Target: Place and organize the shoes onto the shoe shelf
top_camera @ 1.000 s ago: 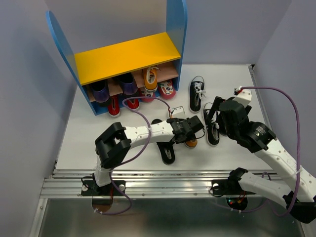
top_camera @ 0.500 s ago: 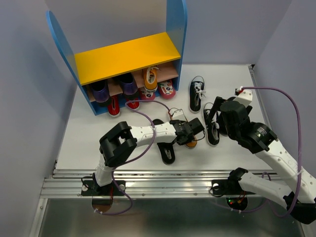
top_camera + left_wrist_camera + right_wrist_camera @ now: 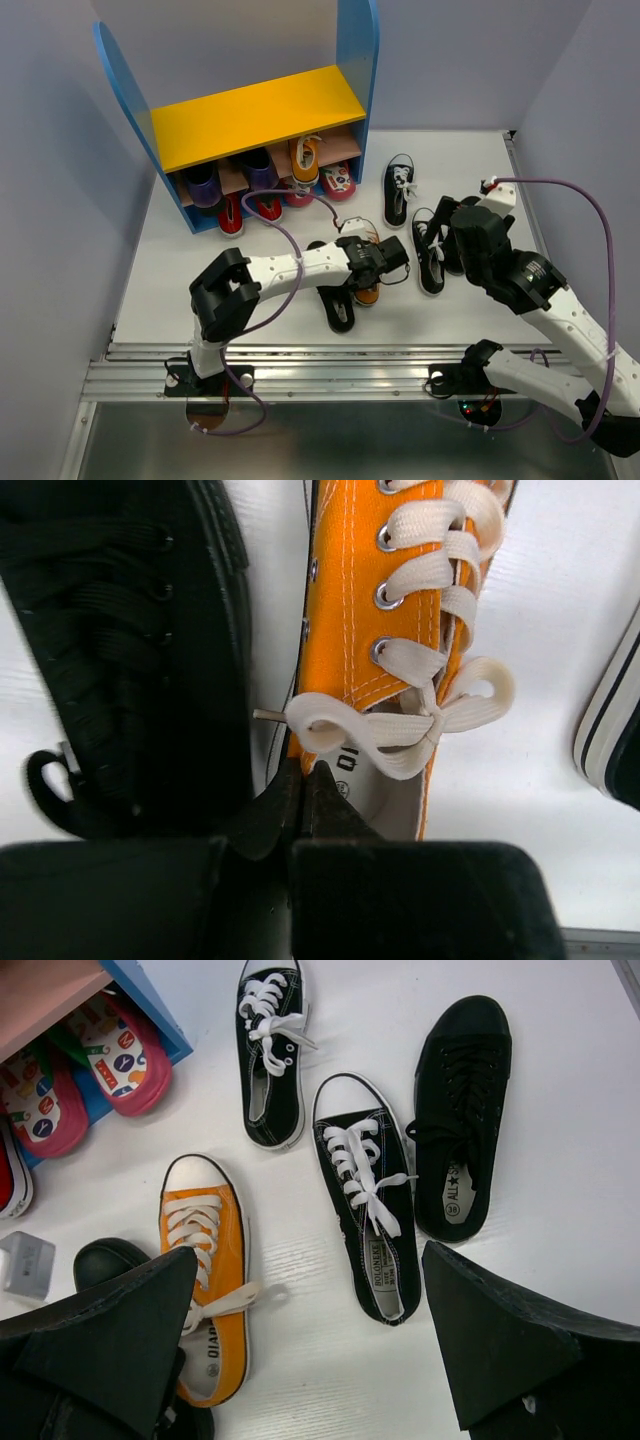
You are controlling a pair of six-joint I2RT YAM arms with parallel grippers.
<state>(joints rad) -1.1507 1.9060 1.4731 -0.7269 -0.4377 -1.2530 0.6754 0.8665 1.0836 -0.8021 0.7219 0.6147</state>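
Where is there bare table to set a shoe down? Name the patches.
Bare: the table between shelf and left arm; its far right corner beyond the farther black laced sneaker; the yellow top board. Crowded: the centre around the orange sneaker.

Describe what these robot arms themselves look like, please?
The left arm and right arm are white tubes joined by chunky black joints. A purple cable loops along each. The left claw and right claw are matte black with wedge-shaped fingers.
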